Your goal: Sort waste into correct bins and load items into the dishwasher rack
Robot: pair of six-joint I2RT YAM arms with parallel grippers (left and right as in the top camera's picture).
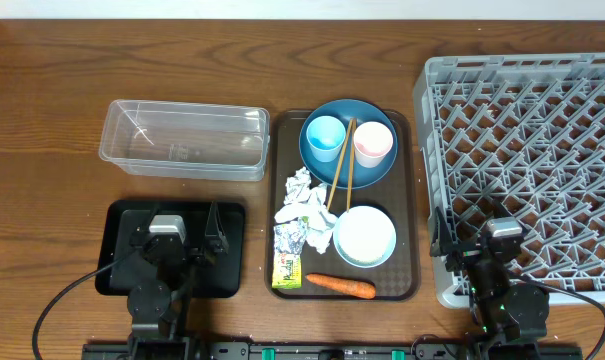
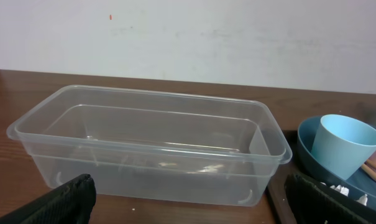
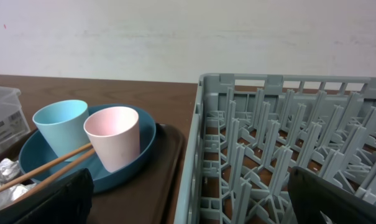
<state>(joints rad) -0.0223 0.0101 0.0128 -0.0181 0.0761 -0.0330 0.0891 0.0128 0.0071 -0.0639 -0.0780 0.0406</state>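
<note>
Tabletop (image 1: 42, 110): tub (image 1: 182, 140), brown tray (image 1: 403, 250), rack (image 1: 522, 66) abreast

A dark brown wooden table (image 1: 62, 80) with a visible grain is carrying four things directly on its top. A clear rectangular plastic tub (image 1: 182, 103) is sitting at the left rear, and a shallow black rectangular tray (image 1: 232, 270) is lying in front of it, near the front edge and apart from it. A larger brown rectangular serving tray (image 1: 407, 200) is lying in the middle, just beside the tub's right end, while a large square grey plastic lattice rack (image 1: 522, 65) is standing at the right, near the brown tray and running past the picture's right edge.
</note>
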